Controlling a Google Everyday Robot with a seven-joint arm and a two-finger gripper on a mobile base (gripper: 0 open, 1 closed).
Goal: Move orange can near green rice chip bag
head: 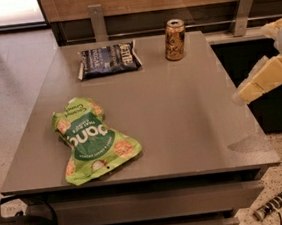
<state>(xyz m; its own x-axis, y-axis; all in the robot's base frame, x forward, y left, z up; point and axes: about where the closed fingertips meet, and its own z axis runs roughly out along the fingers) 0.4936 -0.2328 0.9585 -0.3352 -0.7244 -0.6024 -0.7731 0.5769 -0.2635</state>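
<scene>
The orange can (174,39) stands upright at the far edge of the grey table (181,110), right of centre. The green rice chip bag (92,137) lies flat near the table's front left. My gripper (251,89) is at the right side of the view, cream-coloured, hovering just off the table's right edge. It is well to the right of the can and nearer to me, and touches nothing.
A dark blue chip bag (108,59) lies at the far left of the table, left of the can. A wooden wall with metal brackets (243,10) runs behind the table. A dark cabinet stands to the right. Cables lie on the floor at the front left.
</scene>
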